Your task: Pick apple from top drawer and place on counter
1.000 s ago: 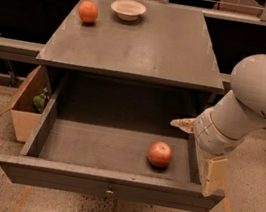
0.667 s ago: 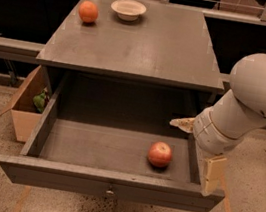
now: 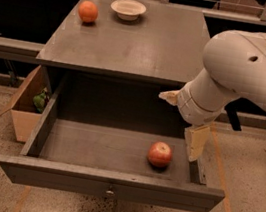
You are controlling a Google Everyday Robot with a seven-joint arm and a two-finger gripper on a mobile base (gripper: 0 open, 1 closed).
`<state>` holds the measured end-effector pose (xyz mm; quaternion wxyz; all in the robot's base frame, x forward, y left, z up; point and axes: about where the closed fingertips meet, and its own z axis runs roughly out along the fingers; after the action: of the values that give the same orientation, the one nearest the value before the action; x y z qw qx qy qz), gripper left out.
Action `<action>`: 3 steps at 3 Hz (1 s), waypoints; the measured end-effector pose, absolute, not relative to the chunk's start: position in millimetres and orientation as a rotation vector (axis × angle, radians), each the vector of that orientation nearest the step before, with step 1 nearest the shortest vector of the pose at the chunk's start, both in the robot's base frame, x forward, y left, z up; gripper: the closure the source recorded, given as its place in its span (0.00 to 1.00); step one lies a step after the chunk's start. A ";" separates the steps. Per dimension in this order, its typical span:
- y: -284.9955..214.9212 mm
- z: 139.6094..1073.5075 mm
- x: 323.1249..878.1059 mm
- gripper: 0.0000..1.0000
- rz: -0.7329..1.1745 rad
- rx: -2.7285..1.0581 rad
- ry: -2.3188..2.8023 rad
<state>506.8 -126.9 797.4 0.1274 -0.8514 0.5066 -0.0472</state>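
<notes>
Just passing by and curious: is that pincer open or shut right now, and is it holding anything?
Pincer: open, holding nothing, over the right side of the top drawer, apart from the apple.

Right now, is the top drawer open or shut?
Open: the top drawer is pulled out, floor exposed, the apple lying inside at right. The gripper hovers above its right side, fingers apart, empty.

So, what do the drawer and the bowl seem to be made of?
Drawer: likely grey wood, matte, with faint grain streaks. Bowl: pale and smooth, ceramic or plastic, unclear. The claw hangs open over the drawer's right edge, near the apple.
</notes>
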 end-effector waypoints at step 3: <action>-102.8 723.5 549.7 0.00 -0.056 -2.500 1.509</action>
<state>549.7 -102.8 723.5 0.1103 -0.8507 0.5137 -0.0191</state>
